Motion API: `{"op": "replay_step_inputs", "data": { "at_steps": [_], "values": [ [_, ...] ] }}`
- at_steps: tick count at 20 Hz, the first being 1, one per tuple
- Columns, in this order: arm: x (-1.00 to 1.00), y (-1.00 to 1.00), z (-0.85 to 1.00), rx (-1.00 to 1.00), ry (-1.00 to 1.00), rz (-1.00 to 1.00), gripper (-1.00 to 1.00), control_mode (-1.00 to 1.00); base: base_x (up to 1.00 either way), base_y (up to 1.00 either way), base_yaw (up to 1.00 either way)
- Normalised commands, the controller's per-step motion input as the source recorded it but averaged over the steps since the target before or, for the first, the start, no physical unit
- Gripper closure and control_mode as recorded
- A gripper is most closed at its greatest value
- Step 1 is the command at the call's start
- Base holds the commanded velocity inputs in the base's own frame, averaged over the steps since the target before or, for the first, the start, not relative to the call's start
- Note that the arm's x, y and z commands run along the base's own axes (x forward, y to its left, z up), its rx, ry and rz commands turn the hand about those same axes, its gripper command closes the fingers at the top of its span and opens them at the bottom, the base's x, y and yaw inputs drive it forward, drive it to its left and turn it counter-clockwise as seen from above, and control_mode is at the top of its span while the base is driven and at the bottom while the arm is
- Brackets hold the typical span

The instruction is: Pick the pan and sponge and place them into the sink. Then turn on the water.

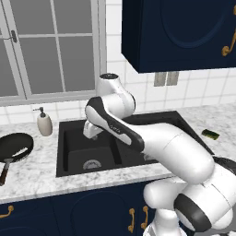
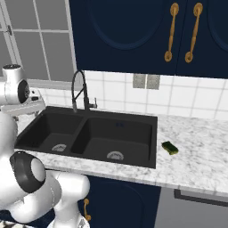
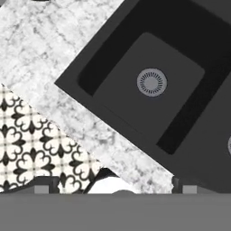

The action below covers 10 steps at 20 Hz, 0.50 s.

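From the left base view, the pan (image 1: 15, 148) sits on the marble counter left of the sink (image 1: 73, 138), beside the soap dispenser (image 1: 44, 122); neither task item is in a basin yet. From the right, the sponge (image 2: 169, 148) lies on the counter just right of the sink. In the hand view, the gripper (image 3: 115, 187) hangs wide open and empty over the left basin's drain (image 3: 152, 82) (a reach leftward for the pan seems next).

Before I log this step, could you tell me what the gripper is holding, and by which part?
Nothing is held: the gripper is open above the sink.
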Motion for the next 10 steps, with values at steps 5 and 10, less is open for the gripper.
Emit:
{"op": "replay_step_inputs", "data": {
  "at_steps": [5, 10],
  "values": [
    [0.43, 1.0, -0.17, -0.11, 0.16, 0.01, -1.0, -1.0, 0.0, 0.0, 0.0],
    [0.62, 1.0, -0.11, -0.15, 0.2, 0.0, -1.0, -1.0, 0.0, 0.0, 0.0]
  ]
}}
